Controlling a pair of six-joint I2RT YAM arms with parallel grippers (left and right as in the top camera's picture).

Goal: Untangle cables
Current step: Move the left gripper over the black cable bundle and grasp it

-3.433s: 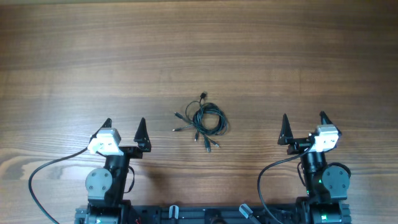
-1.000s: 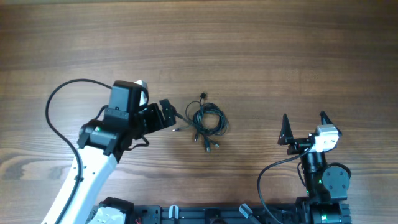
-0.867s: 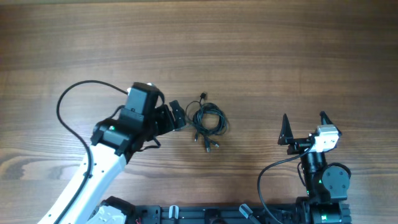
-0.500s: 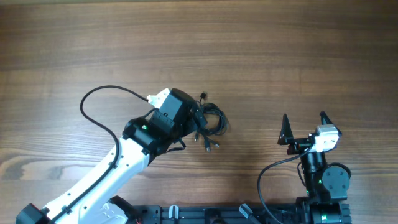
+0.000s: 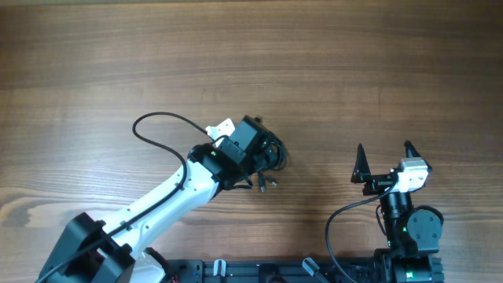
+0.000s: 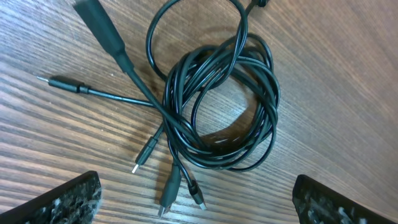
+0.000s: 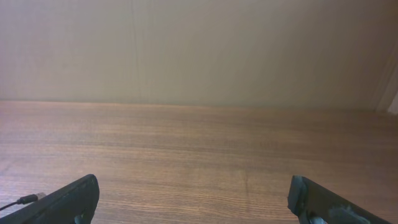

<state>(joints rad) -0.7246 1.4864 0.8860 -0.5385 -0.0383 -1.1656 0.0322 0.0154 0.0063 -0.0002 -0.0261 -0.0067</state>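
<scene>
The cables [image 5: 277, 155] are a small coiled bundle of thin black wires at the table's middle, with plug tips [image 5: 264, 184] sticking out toward the front. My left gripper [image 5: 261, 157] is open and hovers right over the bundle, hiding most of it from overhead. In the left wrist view the coil [image 6: 268, 118] lies on the wood between and ahead of my open fingers [image 6: 199, 202], with several plug ends pointing toward me and nothing held. My right gripper [image 5: 383, 149] is open and empty, far to the right. The right wrist view [image 7: 199, 205] shows bare wood and one plug tip [image 7: 25, 199].
The left arm's thicker black supply cable [image 5: 157, 119] loops over the table to the left of the bundle. The arm bases [image 5: 259, 271] line the front edge. The wooden table [image 5: 251, 55] stretches away behind the bundle.
My left arm has swung out from its rest pose and travelled right until its open gripper is over the cable bundle. The bundle and the right arm have not moved.
</scene>
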